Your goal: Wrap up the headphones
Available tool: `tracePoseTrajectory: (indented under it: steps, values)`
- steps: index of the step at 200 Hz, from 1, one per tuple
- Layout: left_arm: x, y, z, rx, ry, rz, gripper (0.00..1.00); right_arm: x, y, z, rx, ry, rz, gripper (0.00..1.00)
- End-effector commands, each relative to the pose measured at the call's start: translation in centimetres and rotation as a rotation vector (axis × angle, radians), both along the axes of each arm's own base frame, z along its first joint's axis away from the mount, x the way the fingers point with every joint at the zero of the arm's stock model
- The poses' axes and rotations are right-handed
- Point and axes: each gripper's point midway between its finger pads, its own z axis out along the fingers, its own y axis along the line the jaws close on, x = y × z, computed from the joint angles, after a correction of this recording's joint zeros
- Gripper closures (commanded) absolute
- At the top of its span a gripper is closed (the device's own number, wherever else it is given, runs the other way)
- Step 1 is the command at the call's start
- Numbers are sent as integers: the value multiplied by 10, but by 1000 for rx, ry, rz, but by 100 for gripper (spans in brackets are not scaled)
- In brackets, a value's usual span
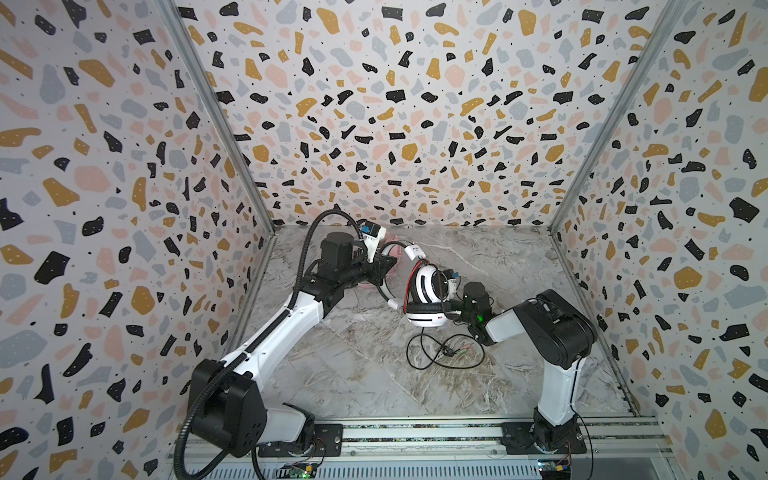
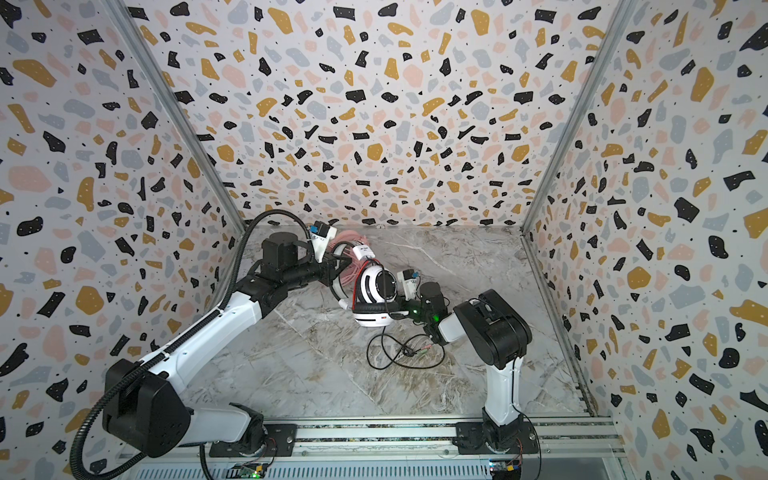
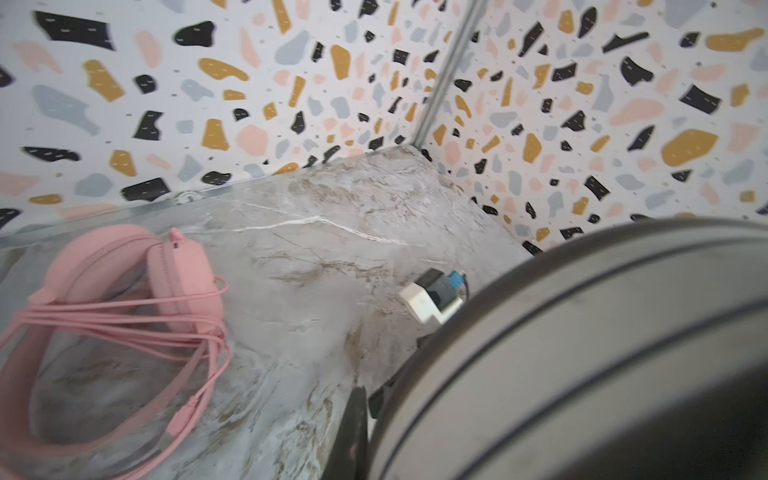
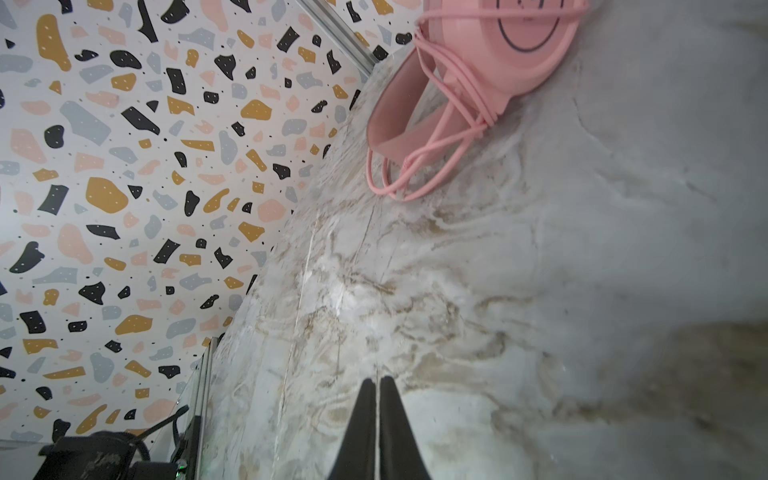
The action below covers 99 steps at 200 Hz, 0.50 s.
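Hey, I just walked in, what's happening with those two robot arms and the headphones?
The left gripper is shut on the headband of the white-and-black headset. The right gripper is shut right beside the lower earcup; whether it pinches the black cable cannot be told. Most of that cable lies in loose loops on the table, not yet wrapped. The pink headset sits at the back with its cable already wound around it.

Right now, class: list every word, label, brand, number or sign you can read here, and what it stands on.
No text is legible.
White tag on the white-and-black headset: dark print, too small.
Pink headset earcup: dark ring emblem, cut off, unreadable.
Lower white earcup: red mark, too small.
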Motion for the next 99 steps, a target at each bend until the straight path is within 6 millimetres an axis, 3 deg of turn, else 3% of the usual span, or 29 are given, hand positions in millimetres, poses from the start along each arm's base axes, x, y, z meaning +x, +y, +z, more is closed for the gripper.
tracePoseTrajectory:
  steps: [1, 39, 67, 99]
  values:
    - [24, 28, 38, -153, -35, 183, 100, -8, -1, 29, 40, -65, 9, 93]
    - [44, 50, 24, -251, 45, 305, 100, -47, 26, 22, -80, -88, 121, 93]
    - [56, 73, 10, -278, 91, 419, 100, -90, 48, 29, -128, -131, 222, 93]
    - [57, 101, 10, -319, 55, 556, 100, -123, 49, 41, -130, -159, 228, 93]
